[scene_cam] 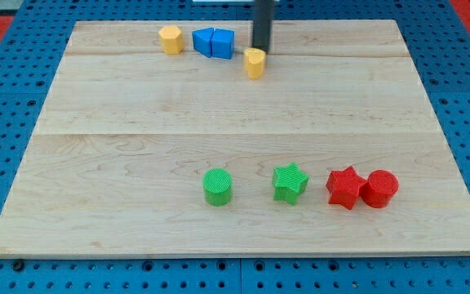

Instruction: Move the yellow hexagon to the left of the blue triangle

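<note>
A yellow hexagon (170, 38) sits near the view's top edge, left of centre. Just to its right are two touching blue blocks: the left one (204, 41) looks like the blue triangle, and the right one (223, 42) looks like a cube. The hexagon stands a small gap to the left of the left blue block. A second yellow block (254, 63), its shape unclear, lies to the right of and slightly below the blue pair. My tip (261, 51) is at the upper right edge of this second yellow block, touching it or nearly so.
In the lower half of the wooden board (137, 163) are a green cylinder (217, 186), a green star (290, 182), a red star (345, 187) and a red cylinder (379, 189); the two red blocks touch. A blue pegboard (6, 122) surrounds the board.
</note>
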Robot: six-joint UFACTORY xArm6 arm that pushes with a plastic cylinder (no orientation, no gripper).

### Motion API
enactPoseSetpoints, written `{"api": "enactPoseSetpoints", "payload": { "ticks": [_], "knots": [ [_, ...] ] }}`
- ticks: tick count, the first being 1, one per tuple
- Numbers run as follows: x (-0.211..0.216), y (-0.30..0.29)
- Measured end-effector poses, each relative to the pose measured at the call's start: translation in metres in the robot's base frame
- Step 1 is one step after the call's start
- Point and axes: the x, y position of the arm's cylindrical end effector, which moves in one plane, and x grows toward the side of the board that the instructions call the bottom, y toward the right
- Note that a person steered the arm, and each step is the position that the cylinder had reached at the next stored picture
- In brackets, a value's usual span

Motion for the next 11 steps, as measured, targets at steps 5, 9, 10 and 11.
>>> {"api": "enactPoseSetpoints", "payload": {
  "ticks": [5, 9, 10, 11],
  "knots": [
    [-0.048, -0.133],
    [-0.053, -0.019],
    [-0.056, -0.069],
    [-0.045, -0.111]
  ]
}}
